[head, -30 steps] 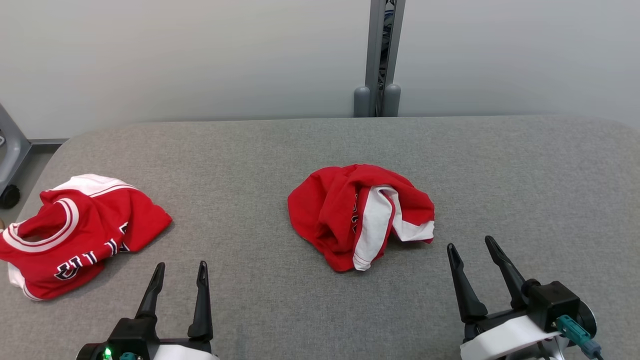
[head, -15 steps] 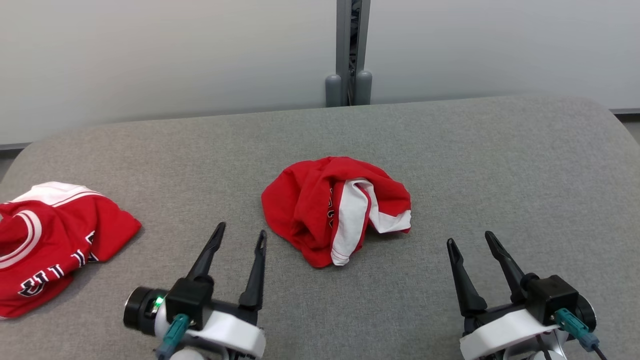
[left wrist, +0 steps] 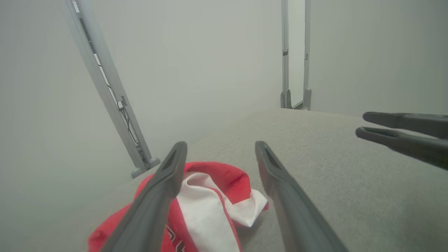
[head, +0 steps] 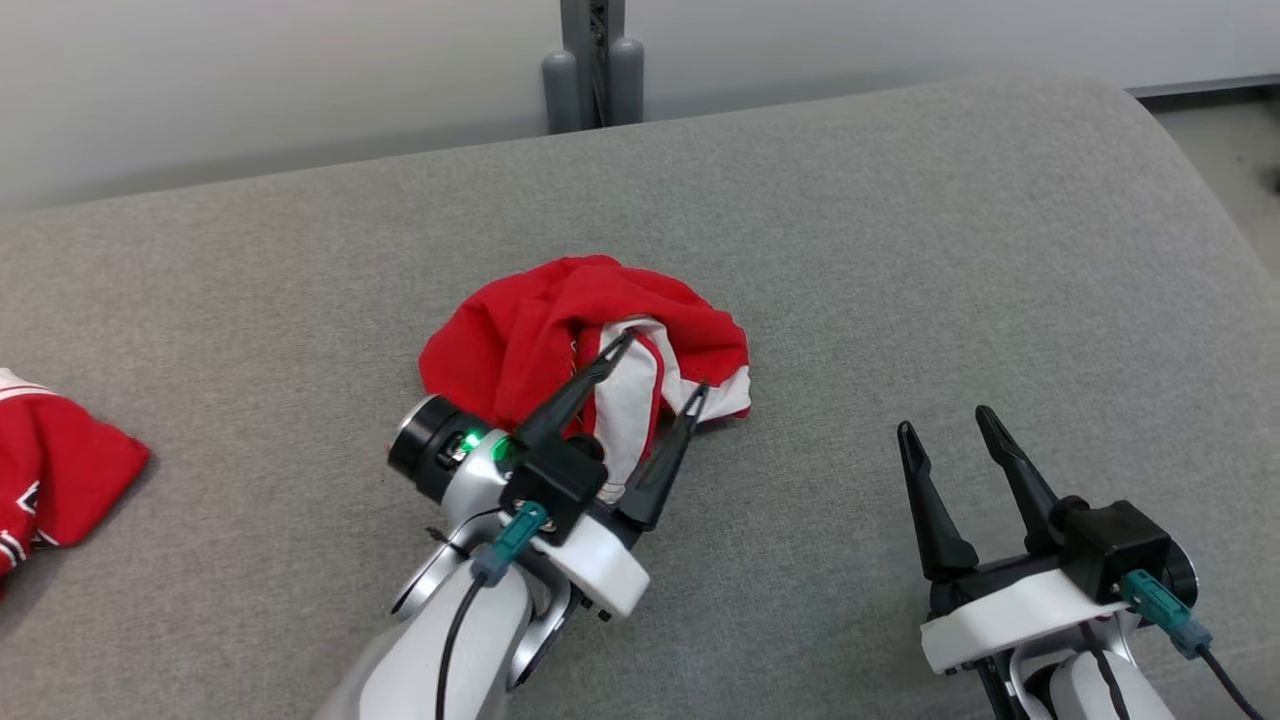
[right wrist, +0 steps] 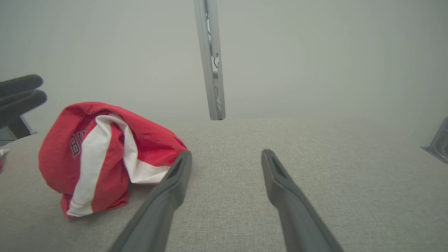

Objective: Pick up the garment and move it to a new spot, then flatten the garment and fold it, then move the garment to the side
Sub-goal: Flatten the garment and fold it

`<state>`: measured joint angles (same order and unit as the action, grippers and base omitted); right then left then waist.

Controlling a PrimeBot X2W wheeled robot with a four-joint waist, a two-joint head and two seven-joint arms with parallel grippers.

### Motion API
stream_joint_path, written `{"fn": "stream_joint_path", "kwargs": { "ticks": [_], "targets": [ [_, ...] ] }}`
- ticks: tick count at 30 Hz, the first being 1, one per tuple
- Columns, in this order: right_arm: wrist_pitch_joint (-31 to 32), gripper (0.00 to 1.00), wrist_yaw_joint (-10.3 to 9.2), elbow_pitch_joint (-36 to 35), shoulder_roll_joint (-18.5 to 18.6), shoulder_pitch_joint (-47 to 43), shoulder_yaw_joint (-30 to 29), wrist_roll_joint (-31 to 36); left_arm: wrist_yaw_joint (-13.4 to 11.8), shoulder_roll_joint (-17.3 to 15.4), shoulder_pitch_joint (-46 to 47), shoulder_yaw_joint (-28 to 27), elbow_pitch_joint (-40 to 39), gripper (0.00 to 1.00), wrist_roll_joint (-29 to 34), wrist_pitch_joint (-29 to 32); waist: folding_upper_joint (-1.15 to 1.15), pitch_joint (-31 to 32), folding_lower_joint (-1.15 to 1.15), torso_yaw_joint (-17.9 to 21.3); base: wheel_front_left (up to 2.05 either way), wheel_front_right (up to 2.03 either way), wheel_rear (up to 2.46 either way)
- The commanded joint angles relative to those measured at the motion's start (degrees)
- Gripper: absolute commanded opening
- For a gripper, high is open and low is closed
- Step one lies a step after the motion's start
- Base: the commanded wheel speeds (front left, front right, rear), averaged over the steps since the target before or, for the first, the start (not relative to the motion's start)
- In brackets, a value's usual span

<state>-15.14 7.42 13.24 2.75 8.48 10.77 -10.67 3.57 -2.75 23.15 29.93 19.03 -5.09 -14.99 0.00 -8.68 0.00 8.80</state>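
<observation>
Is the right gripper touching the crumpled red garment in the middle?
No, the right gripper stands open, apart from the garment, with grey surface between them.

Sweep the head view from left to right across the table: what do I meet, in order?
Red jersey at the left edge → crumpled red-and-white garment → right gripper, fingers open over bare table.

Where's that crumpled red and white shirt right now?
In the head view the crumpled shirt sits centrally on the grey table, the open left claw at its near side.
</observation>
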Motion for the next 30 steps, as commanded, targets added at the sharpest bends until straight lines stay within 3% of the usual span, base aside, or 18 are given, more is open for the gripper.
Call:
{"fn": "stream_joint_path", "kwargs": {
  "ticks": [1,10,26,28,29,30],
  "targets": [
    [-0.13,1.0,0.13,-0.42,0.3,0.81,-0.12,-0.42,0.47,-0.24,2.57,1.96,1.73,1.0,0.41,-0.16,0.0,-1.83,0.0,1.9,0.0,0.0,0.0],
    [-0.13,1.0,0.13,-0.5,0.29,2.86,0.83,-1.24,1.51,-0.3,12.69,13.38,13.69,1.0,-2.74,2.17,0.0,-4.47,0.0,5.06,0.0,0.0,0.0],
    [-0.13,1.0,0.13,-0.7,0.29,3.42,1.68,-2.05,-6.29,-0.3,19.46,21.31,31.67,1.0,-10.97,10.09,0.0,-4.71,0.0,8.72,0.0,0.0,0.0],
    [-0.13,1.0,0.13,-0.62,0.28,3.44,1.62,-2.17,-7.05,-0.24,20.03,21.94,32.3,0.15,-12.21,9.96,0.0,-4.63,0.0,8.82,0.0,0.0,0.0],
    [-0.13,1.0,0.13,-0.56,0.29,3.45,1.59,-2.16,-7.23,-0.24,20.07,22.18,32.42,0.0,-13.01,9.62,0.0,-4.53,0.0,8.83,0.0,0.0,0.0],
    [-0.13,1.0,0.13,-0.51,0.28,3.43,1.57,-2.16,-7.29,-0.26,20.06,22.42,32.45,0.0,-13.81,9.12,0.0,-4.42,0.0,8.81,0.0,0.0,0.0]
  ]
}}
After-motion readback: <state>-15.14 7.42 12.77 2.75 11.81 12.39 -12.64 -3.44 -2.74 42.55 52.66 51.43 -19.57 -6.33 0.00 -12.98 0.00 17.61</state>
